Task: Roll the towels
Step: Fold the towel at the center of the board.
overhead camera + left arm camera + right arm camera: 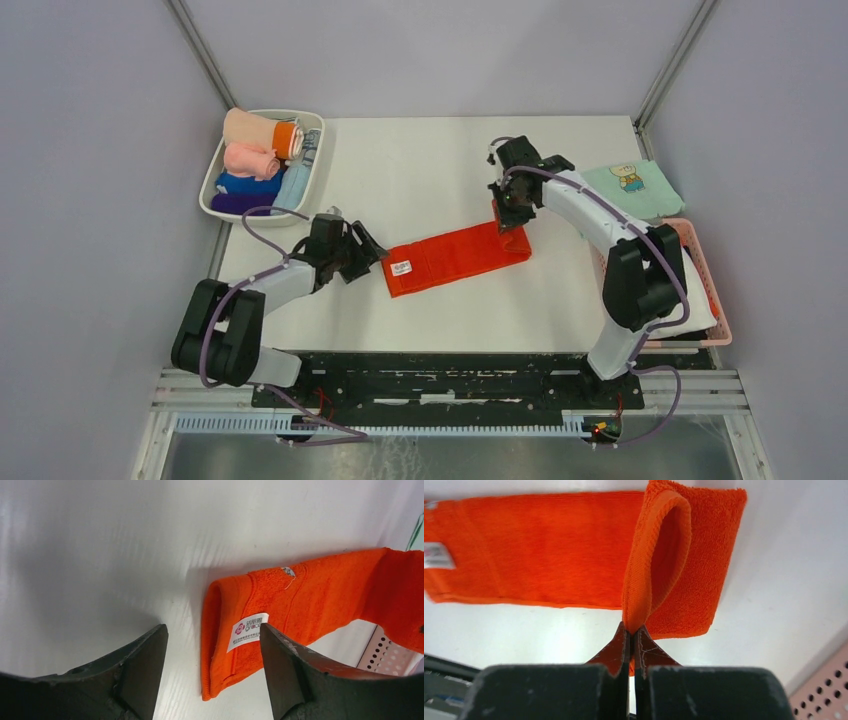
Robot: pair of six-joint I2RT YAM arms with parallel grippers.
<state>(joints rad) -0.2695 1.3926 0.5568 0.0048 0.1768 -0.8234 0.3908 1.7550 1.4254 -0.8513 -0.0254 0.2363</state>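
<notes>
The right claw clamps the red-orange towel by one end, curling it over to start a roll, while the left claw stands open at the labelled end, likely to anchor it.

The left arm reaches out from its base at the near left, its forearm low over the table and aimed right and a little far. The left gripper points right along the tabletop. Its two dark fingers stand well apart with a clear gap between them and clamp nothing.

The right arm rises from its base at the near right, with the elbow raised on the right. Its forearm sweeps left and far, and the wrist bends downward. The right gripper points down at the table. Its jaws are pressed together, pinching a lifted fold at the right end of the red-orange towel.
</notes>
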